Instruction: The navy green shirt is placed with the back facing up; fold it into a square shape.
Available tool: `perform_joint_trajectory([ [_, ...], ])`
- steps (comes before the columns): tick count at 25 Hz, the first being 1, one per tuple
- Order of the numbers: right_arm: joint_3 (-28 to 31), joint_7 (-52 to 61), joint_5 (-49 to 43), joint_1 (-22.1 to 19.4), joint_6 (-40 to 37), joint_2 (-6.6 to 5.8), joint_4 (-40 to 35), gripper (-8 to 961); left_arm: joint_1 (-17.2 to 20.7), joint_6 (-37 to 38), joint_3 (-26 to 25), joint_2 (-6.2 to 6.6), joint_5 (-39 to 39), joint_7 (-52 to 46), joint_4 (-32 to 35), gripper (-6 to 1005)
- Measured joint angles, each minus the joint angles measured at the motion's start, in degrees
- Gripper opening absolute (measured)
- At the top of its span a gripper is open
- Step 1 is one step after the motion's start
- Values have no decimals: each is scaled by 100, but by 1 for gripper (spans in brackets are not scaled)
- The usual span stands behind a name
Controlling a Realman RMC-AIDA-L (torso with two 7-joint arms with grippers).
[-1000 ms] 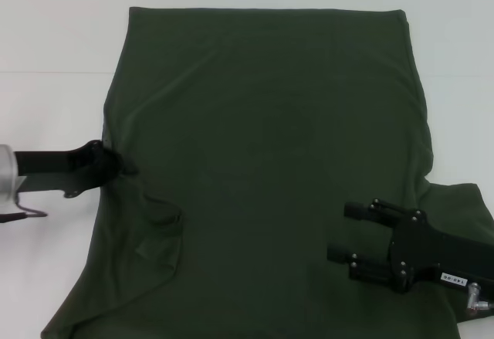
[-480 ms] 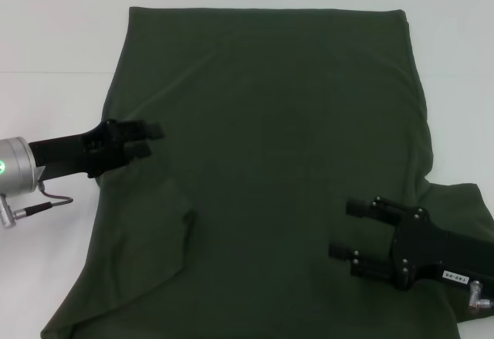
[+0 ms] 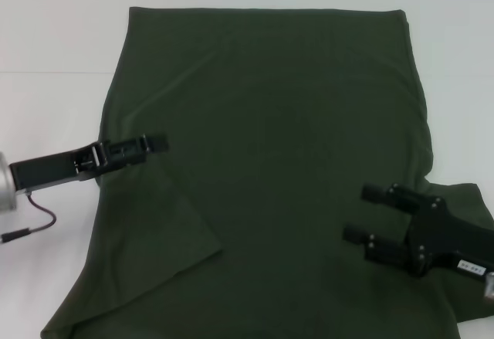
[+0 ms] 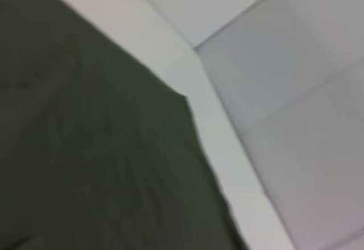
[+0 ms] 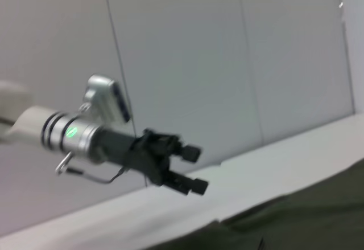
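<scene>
We see the shirt spread across the white worktop, left hand spread empty at nine o'clock, right hand spread at four; a careless pinch could bunch the folded sleeve.

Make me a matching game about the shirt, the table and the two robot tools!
Things:
1. shirt
2. table
3. left tool
4. right tool

Descriptions:
A. white and bare around the cloth
B. open, above the shirt's right side, near its sleeve
C. dark green, spread out flat
D. open, above the shirt's left edge

Pairs: 1-C, 2-A, 3-D, 4-B
</scene>
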Motion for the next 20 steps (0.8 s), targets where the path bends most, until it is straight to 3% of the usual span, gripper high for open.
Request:
perform_joint_trajectory([
  [4, 213, 7, -6, -51, -170, -33, -22, 800, 177, 1156, -139, 11, -72, 1351, 234, 791],
  [6, 233, 17, -9, -89, -217, -46, -82, 800, 349, 1531, -178, -46, -51, 2007, 482, 834],
  [13, 198, 23, -53, -427, -360, -30, -514, 800, 1007, 1613, -173, -227, 243, 4173, 1032, 861],
  [20, 307, 772, -356, -1009, -405, -4, -1528, 799, 1202, 1543, -161, -323, 642, 4404, 1244, 868],
])
